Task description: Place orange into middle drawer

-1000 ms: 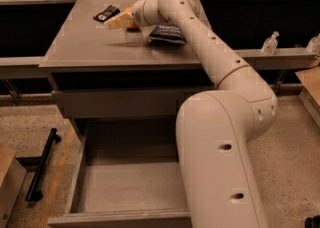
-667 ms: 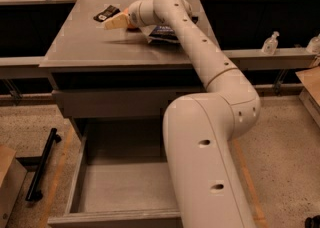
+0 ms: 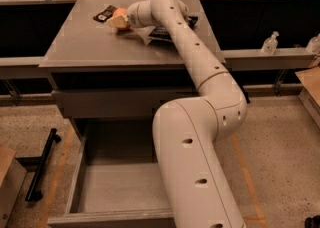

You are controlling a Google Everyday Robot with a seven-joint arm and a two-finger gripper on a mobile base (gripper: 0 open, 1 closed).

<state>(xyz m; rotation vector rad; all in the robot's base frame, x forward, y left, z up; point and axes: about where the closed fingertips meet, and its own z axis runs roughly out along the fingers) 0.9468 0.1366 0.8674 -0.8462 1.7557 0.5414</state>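
Note:
The orange sits at the back left of the grey cabinet top. My gripper reaches across the top from the right and is right at the orange, touching or closing around its front. The middle drawer is pulled out low at the front, with a bare grey floor and low side walls. My white arm crosses over its right part and hides that side.
A black packet lies just left of the orange. A dark chip bag lies under my forearm. The shut upper drawer panel is above the open drawer. A clear bottle stands on the right ledge. A black bar lies on the floor left.
My arm's lower links have swung left over the open drawer. The gripper has stayed at the orange on the cabinet top.

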